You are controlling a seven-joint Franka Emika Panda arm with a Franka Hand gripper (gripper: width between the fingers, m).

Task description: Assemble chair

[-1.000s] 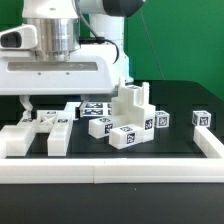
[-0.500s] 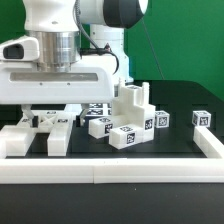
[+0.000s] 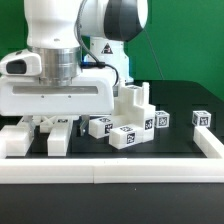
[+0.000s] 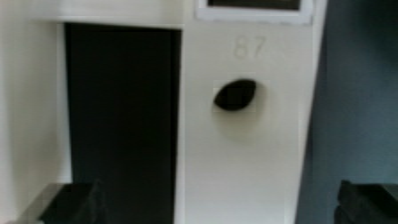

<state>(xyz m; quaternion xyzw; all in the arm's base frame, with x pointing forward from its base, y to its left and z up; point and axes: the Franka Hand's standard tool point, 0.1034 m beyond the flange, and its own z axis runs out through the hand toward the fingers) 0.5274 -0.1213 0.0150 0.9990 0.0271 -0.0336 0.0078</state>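
the gripper (image 4: 217, 205) shows only as dark blurred fingertips (image 4: 71, 203) cut by the wrist view's edge. the holed chair panel (image 4: 246, 150) is blurred too, its tag (image 4: 254, 6) cropped.

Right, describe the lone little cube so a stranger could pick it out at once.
Start at the long white rail in the foreground and follow its side arm at the exterior view's right. Beyond that arm's end sits a small white cube bearing a black marker tag. Unlike the other tagged parts, it stands alone.
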